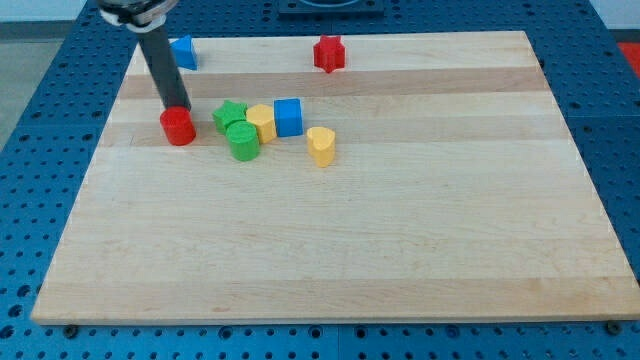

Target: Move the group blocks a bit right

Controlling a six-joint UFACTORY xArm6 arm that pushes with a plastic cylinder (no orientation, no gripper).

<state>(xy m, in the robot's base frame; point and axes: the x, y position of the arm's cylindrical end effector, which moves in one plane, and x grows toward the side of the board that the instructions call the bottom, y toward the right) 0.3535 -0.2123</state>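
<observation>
2 red blocks (pixel 178 126), 2 each blue (pixel 288 117), green (pixel 242 141), yellow (pixel 320 146)

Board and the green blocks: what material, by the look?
Board: looks like pale wood, matte, with visible grain and lengthwise plank seams. Green blocks: probably plastic or painted wood; uniform saturated colour, smooth faces, no grain showing. Can't settle which.
</observation>
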